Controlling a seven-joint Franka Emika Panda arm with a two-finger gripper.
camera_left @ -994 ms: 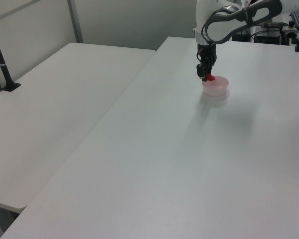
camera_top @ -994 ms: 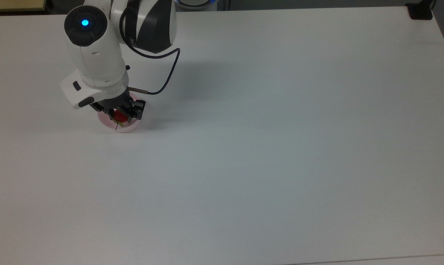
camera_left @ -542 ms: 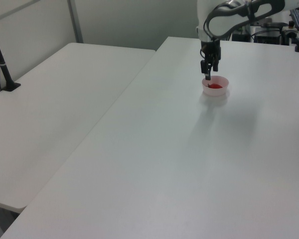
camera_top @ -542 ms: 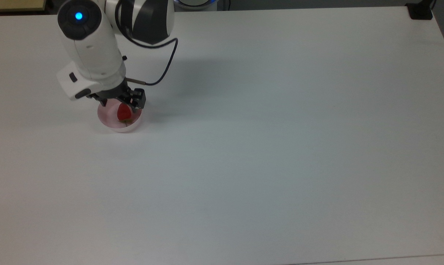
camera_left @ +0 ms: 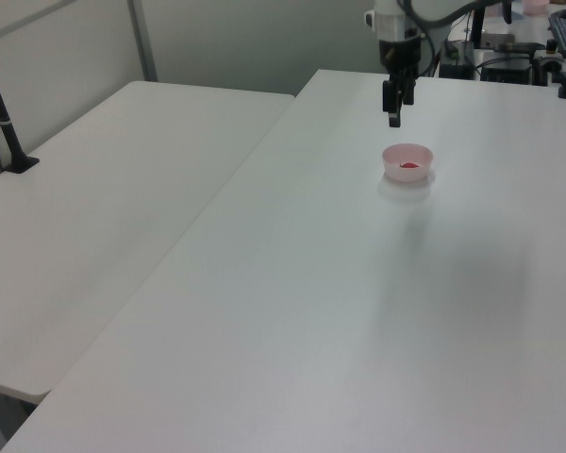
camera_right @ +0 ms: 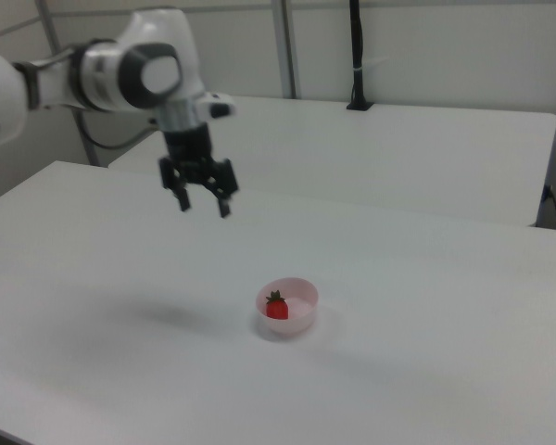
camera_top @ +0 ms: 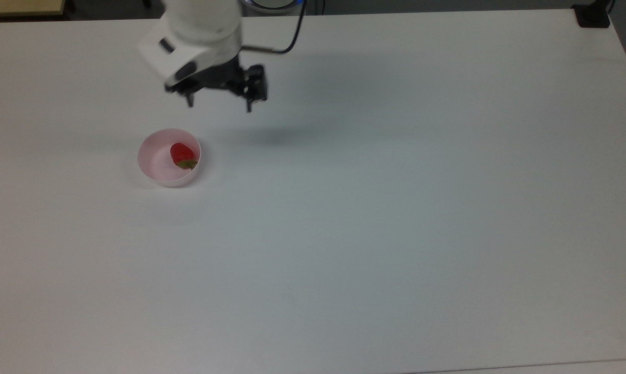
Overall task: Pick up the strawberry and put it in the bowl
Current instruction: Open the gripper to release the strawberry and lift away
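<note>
We see the strawberry (camera_top: 182, 155) lying inside the pale pink bowl (camera_top: 157, 171), toward the top view's right side of it, leafy end pointing down the frame. In the left view it shows as a small red patch, too faint to say how it lies. The gripper (camera_top: 219, 104) hangs well above the white table (camera_top: 396, 208), apart from the bowl, its two fingers spread wide and holding nothing.
</note>
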